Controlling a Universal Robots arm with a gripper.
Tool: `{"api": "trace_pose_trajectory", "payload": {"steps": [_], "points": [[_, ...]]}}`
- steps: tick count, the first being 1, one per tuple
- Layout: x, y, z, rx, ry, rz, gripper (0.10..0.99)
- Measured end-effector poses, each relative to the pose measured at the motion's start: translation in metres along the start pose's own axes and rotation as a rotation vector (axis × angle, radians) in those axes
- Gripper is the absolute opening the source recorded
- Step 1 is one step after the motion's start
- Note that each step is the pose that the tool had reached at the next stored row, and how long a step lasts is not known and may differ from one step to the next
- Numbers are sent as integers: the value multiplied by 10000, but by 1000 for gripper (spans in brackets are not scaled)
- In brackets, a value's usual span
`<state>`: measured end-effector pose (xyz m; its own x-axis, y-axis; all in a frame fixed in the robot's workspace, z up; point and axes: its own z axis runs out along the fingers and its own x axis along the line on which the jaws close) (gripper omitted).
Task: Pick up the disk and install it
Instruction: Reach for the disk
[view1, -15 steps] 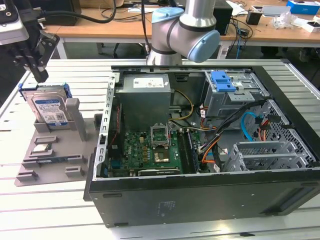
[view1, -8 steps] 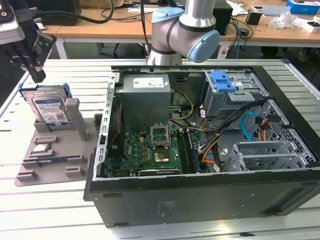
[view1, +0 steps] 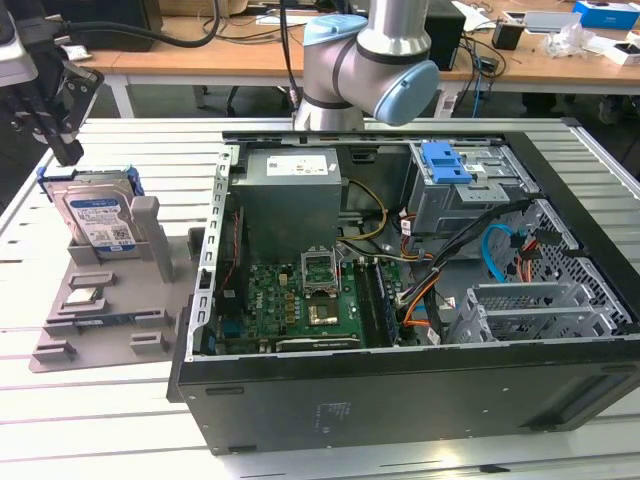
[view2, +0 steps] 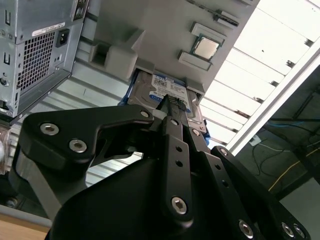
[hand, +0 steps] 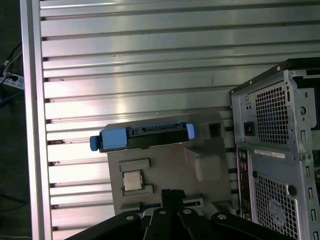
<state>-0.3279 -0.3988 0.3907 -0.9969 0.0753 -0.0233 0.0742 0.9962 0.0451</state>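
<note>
the gripper (view1: 68, 150) hangs just above the disk (view1: 98, 215), fingers (hand: 167, 200) drawn narrow and holding nothing, while the disk stands upright on edge in the grey holder (view1: 148, 240) on the bench (view1: 100, 430), to the exterior view's left of the open computer case (view1: 400, 400).

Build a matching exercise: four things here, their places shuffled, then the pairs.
1. silver rectangular hard disk with blue rails
2. small square silver metal chip
3. grey metal power-supply box
4. blue plastic latch

A. inside the black case, on the grey drive cage
B. lying flat on the grey fixture
C. standing upright in the grey fixture
D. inside the case, beside the green motherboard

Pairs: 1-C; 2-B; 3-D; 4-A
</note>
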Motion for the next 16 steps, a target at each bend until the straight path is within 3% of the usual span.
{"api": "trace_pose_trajectory", "payload": {"steps": [16], "points": [[147, -11, 5, 0, 0, 0, 106]]}}
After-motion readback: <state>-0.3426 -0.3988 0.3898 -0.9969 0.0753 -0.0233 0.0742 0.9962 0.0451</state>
